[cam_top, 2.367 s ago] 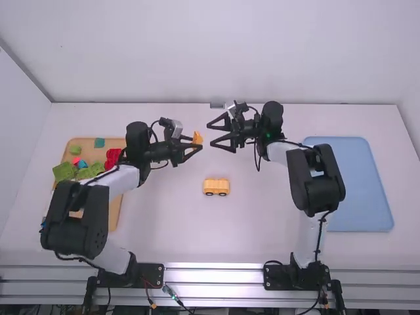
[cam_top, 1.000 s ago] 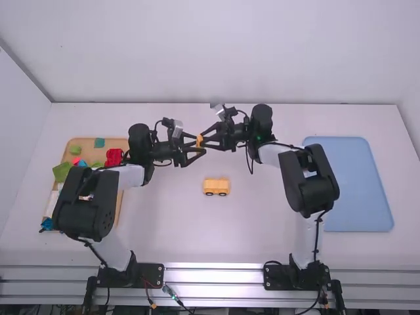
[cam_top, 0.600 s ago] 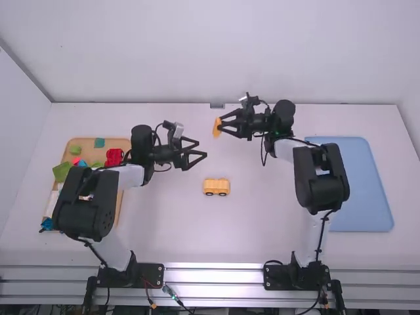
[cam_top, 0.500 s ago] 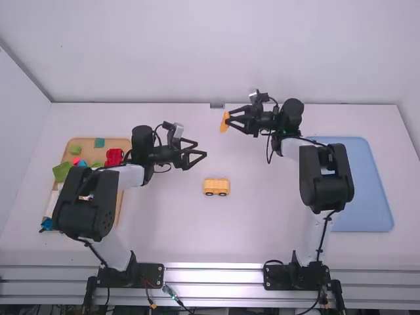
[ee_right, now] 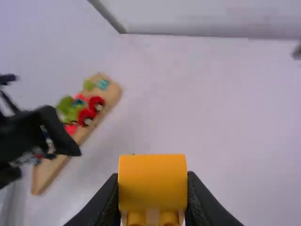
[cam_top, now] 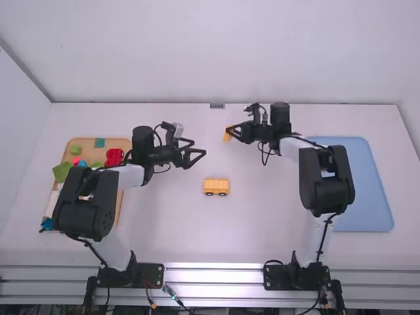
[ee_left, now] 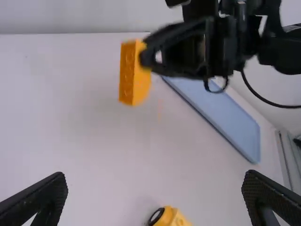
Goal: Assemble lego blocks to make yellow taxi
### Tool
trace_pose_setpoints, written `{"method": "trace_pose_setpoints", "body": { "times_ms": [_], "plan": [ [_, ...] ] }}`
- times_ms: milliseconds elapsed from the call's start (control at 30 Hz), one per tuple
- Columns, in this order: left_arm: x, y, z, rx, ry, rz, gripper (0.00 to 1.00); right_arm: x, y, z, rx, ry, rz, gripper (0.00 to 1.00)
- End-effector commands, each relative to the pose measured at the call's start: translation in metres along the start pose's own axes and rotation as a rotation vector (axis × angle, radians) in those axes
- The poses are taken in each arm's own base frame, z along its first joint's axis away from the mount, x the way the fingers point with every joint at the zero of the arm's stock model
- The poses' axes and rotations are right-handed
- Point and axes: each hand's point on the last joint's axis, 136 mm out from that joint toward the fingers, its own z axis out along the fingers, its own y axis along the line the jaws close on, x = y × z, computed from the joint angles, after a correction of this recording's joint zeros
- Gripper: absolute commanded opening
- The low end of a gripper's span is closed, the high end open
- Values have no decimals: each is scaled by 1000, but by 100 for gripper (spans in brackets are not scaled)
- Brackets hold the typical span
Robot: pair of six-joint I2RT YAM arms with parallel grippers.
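A yellow block (cam_top: 228,134) is held in the air between the fingertips of the right gripper (cam_top: 231,134), toward the table's far edge and about midway between its left and right edges. In the left wrist view the block looks tall and narrow, its long axis roughly upright with a slight tilt; in the right wrist view two round studs show on one side. The right gripper points toward the table's left edge. Facing it, the left gripper (cam_top: 199,149) points toward the right edge, its fingers spread wide with nothing between them. A yellow wheeled car body (cam_top: 216,186) sits on the table (cam_top: 262,243), about midway between the near and far edges, its long axis running left to right, parallel to both; its visible pair of wheels faces the near edge. A wooden tray (cam_top: 118,143) holding red (cam_top: 114,156) and green blocks (cam_top: 62,172) lies near the left edge, and a blue tray (cam_top: 354,184) near the right edge, its long sides running near to far.
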Motion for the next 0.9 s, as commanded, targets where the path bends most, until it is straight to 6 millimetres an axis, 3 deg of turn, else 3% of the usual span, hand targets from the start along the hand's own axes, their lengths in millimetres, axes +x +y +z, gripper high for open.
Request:
{"method": "trace_pose_setpoints", "body": {
  "times_ms": [0,100,233,400,533,667,767,867],
  "plan": [
    [-3,9,0,-43,-11,19,99,-38,11,-24,272,-3,-299,2],
    [-5,17,-1,-94,-21,20,99,-9,9,-52,564,199,-307,6],
    [-8,28,-2,-156,-33,21,99,36,12,-78,747,403,-225,6],
    [-9,34,-4,-192,-38,50,99,100,27,-87,709,661,-132,10],
    [-10,35,-4,-202,-36,89,99,133,25,-89,685,808,-112,4],
    [-24,60,-12,-357,-111,12,99,148,17,-86,591,925,-262,4],
    [-10,76,-18,-441,-88,-107,99,156,14,-84,519,991,-373,4],
    [-3,79,-22,-444,-57,-102,99,162,12,-84,465,1039,-447,5]
  ]
}}
